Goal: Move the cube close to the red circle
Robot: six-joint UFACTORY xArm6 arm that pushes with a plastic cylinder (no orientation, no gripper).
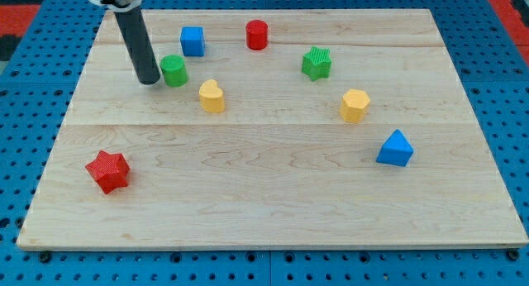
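A blue cube sits near the view's top left of the wooden board. A red circle, a short cylinder, stands to its right, about a cube's width and a half away. My tip rests on the board below and left of the cube, right against the left side of a green cylinder. The dark rod rises from the tip to the view's top.
A yellow heart-shaped block lies below the green cylinder. A green star and a yellow hexagon are to the right. A blue pointed block is at lower right, a red star at lower left.
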